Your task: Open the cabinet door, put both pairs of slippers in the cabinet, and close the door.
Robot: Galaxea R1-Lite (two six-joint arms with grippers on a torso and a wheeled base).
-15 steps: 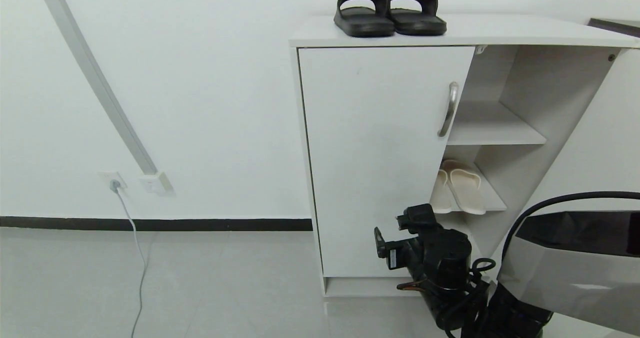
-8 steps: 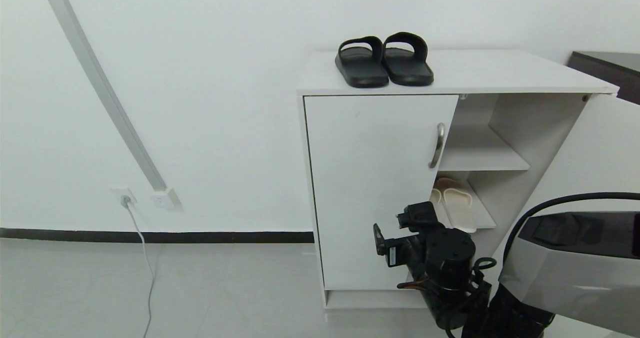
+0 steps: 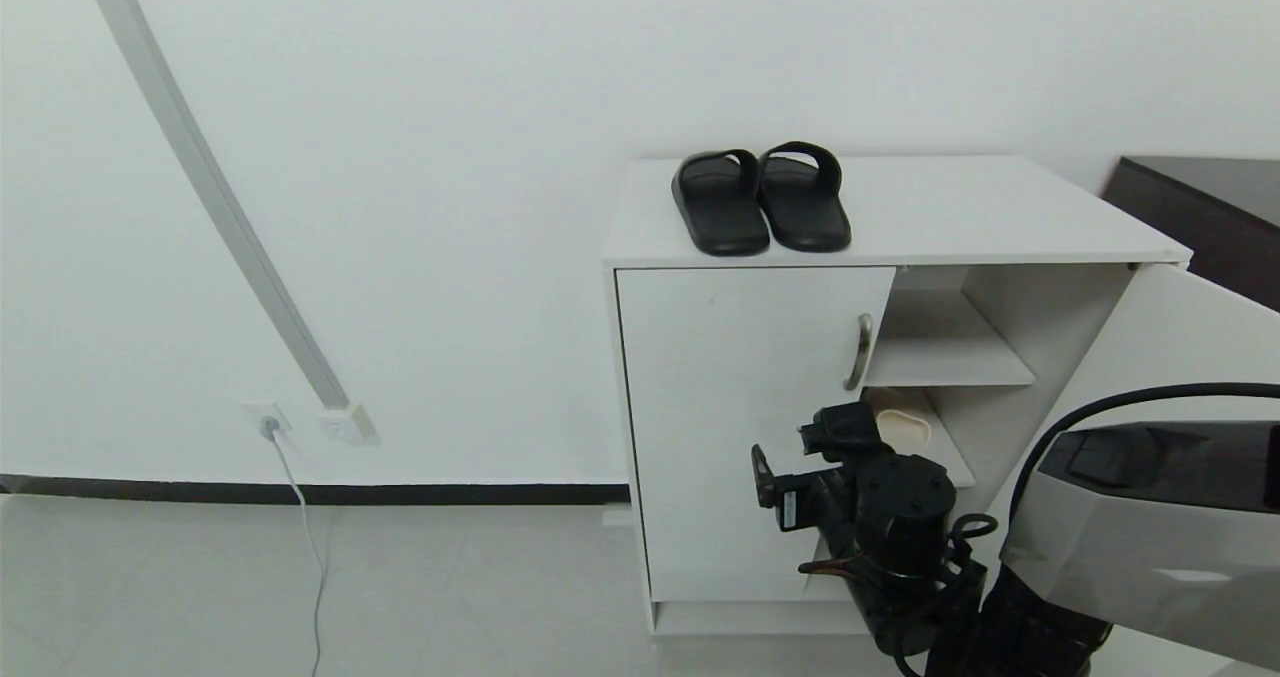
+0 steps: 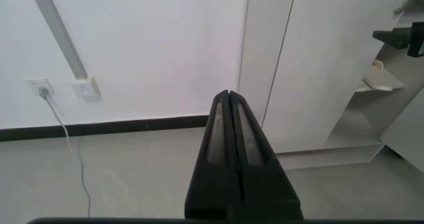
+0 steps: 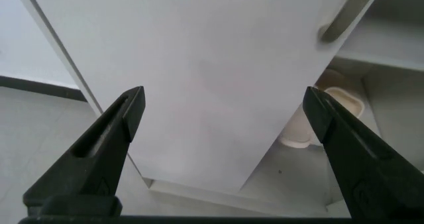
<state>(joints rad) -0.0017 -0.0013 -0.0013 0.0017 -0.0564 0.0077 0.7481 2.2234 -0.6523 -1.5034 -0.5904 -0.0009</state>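
Note:
A pair of black slippers [image 3: 760, 202] stands on top of the white cabinet [image 3: 960, 207]. Its left door [image 3: 740, 427] is shut, with a metal handle [image 3: 857, 352]; its right door [image 3: 1150, 347] stands open. Cream slippers [image 3: 905, 425] lie on the lower shelf inside, partly hidden behind my right arm, and appear as the cream slippers [image 5: 328, 114] past the shut door's edge. My right gripper [image 3: 795, 449] hangs low before the shut door, open and empty [image 5: 225, 118]. My left gripper [image 4: 228, 114] is shut on nothing, above the floor, left of the cabinet.
The upper shelf [image 3: 950, 347] inside is bare. A dark piece of furniture [image 3: 1200, 207] stands right of the cabinet. On the wall to the left are a socket with a cable [image 3: 268, 422] and a slanted conduit [image 3: 200, 177]. Open floor [image 3: 300, 587] lies left of the cabinet.
The head camera has moved, so the whole scene sits lower in the picture and the cabinet top is seen from above. The slippers and doors keep their places, but the right arm has risen with the body.

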